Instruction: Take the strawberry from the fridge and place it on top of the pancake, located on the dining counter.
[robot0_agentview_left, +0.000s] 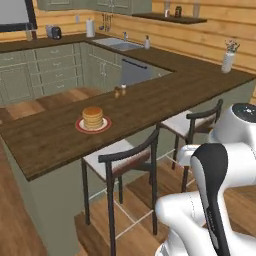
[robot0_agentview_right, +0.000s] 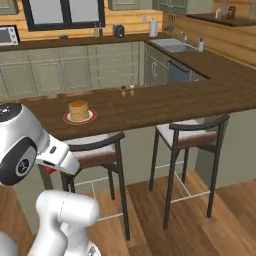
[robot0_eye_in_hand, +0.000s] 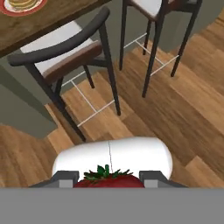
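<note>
Fingers (robot0_eye_in_hand: 65, 176) pinch the strawberry (robot0_eye_in_hand: 108, 179) low beside the stools (robot0_eye_in_hand: 65, 57). Pancake (robot0_agentview_left: 92, 118) waits on the dining counter (robot0_agentview_left: 150, 100). You risk clipping the counter edge while lifting, which could knock the berry loose.

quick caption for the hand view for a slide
Strawberry held in the jaws above the wood floor, two bar stools ahead and the pancake plate on the dining counter.

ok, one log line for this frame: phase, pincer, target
phase: carrying | pincer: shut on strawberry, held low off the counter | target: pancake on red plate, dining counter | placed: no
</note>
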